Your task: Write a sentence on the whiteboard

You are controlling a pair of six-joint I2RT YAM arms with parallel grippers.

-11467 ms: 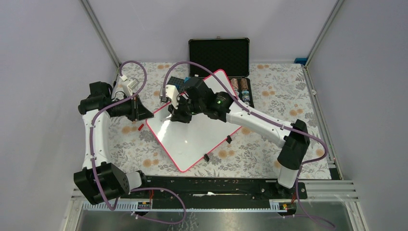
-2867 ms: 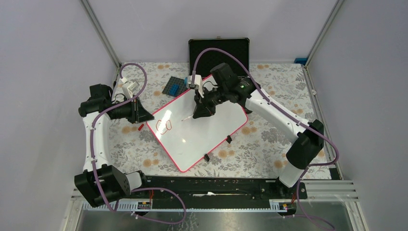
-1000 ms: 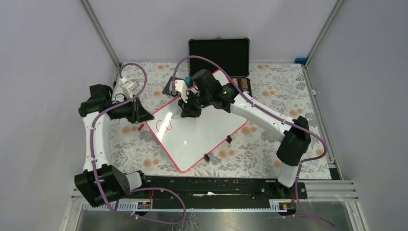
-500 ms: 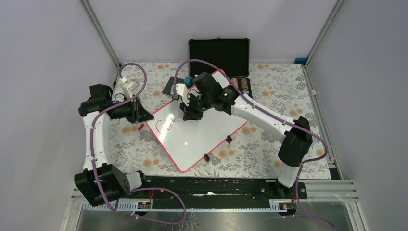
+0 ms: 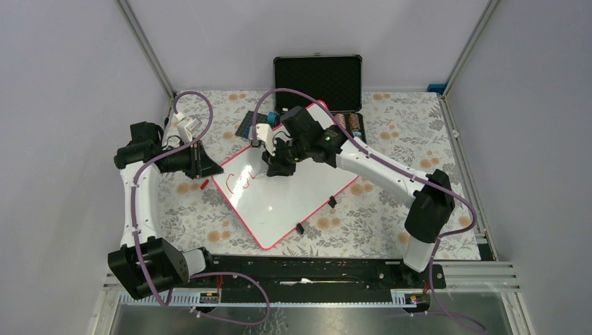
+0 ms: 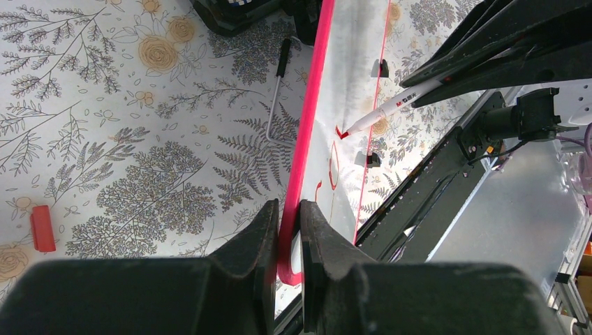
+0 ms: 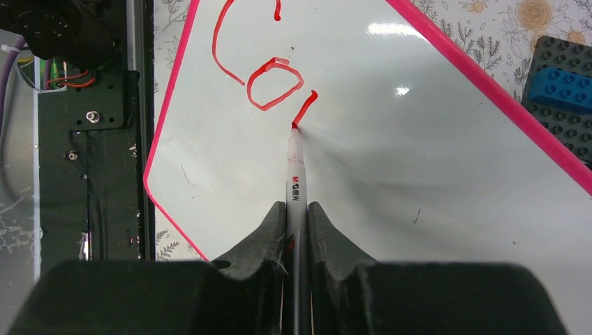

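While my left gripper (image 6: 288, 209) pinches the pink rim of the whiteboard (image 5: 293, 199), lying askew on the floral table (image 5: 391, 209), my right gripper (image 7: 297, 209) clamps the marker (image 7: 295, 171), its tip touching a red stroke, ahead of those fingers.

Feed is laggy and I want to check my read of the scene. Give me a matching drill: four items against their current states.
1 left gripper
2 right gripper
3 small red piece
4 black case

A open, at the far side
B shut on the marker
C lying loose on the tablecloth
D shut on the whiteboard frame

Pairs: 1-D, 2-B, 3-C, 4-A
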